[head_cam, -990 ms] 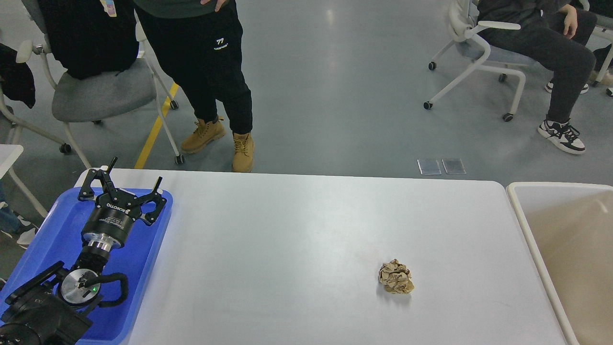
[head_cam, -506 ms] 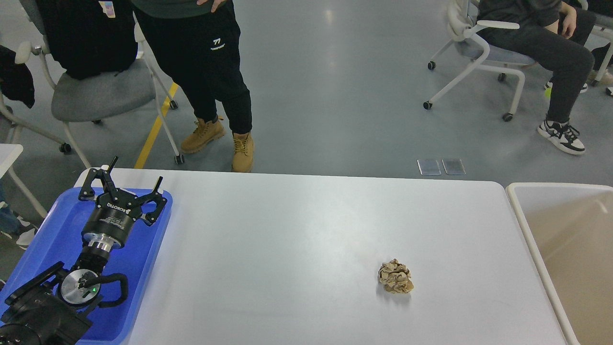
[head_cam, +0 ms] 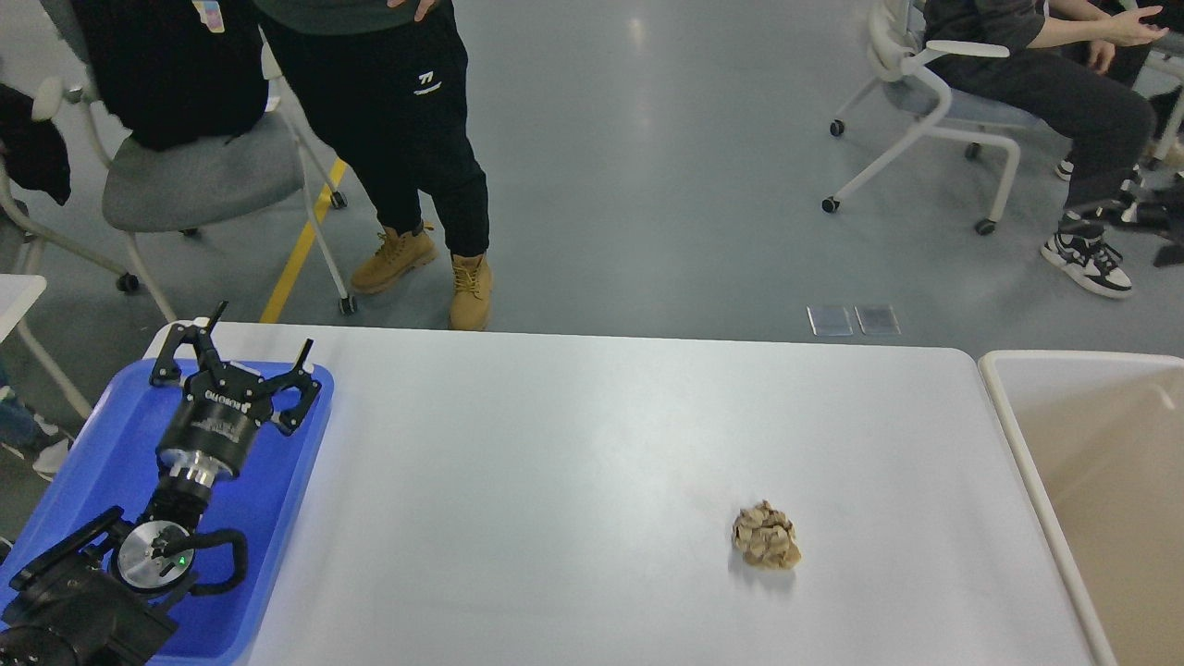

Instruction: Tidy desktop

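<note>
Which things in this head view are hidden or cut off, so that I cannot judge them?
- Right arm: cut off by the right edge; only its blurred gripper end shows.
- Blue tray: its floor is partly covered by the left end effector and arm; its left side is cut by the edge.
- Beige bin: cut by the right and bottom edges; its bottom is unseen.
- Desktop: near edge cut off below the crumpled paper.

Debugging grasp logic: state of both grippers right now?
Left gripper: jaws open, holding nothing, above the blue tray.
Right gripper: jaws open, partly in view at the right edge, blurred.
</note>
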